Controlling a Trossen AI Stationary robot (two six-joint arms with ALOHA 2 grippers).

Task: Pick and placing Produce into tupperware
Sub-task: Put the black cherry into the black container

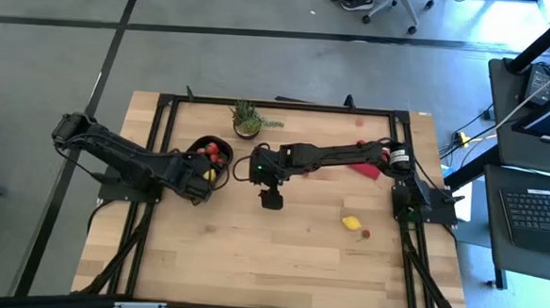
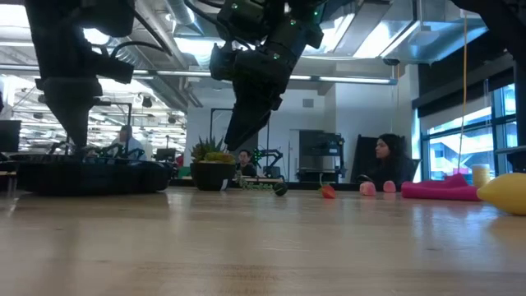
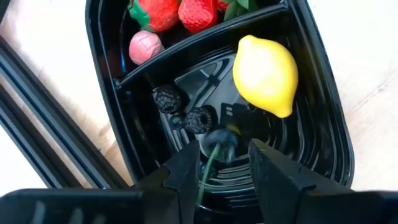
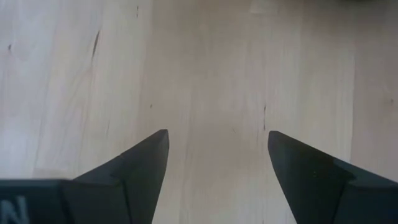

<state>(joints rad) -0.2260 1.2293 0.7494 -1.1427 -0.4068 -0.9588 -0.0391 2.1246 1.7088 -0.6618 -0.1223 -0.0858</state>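
The black tupperware (image 1: 203,148) stands at the table's far left. In the left wrist view, strawberries (image 3: 180,12) and a pink berry (image 3: 145,46) lie in its far compartment. A lemon (image 3: 266,74), two blackberries (image 3: 183,109) and a dark berry on a green stem (image 3: 221,140) lie in its near compartment (image 3: 323,143). My left gripper (image 3: 224,165) is open just above this compartment, and the stemmed berry sits just past its fingertips. My right gripper (image 4: 217,149) is open over bare wood at the table's middle (image 1: 271,199). A lemon (image 1: 351,223) and a small red berry (image 1: 365,234) lie on the table at the right.
A small potted plant (image 1: 248,121) stands behind the tupperware. A crumpled pink-red cloth (image 1: 367,170) lies under the right arm. The low view shows a strawberry (image 2: 328,191) and two pink berries (image 2: 376,188) farther back on the table. People sit in the room beyond.
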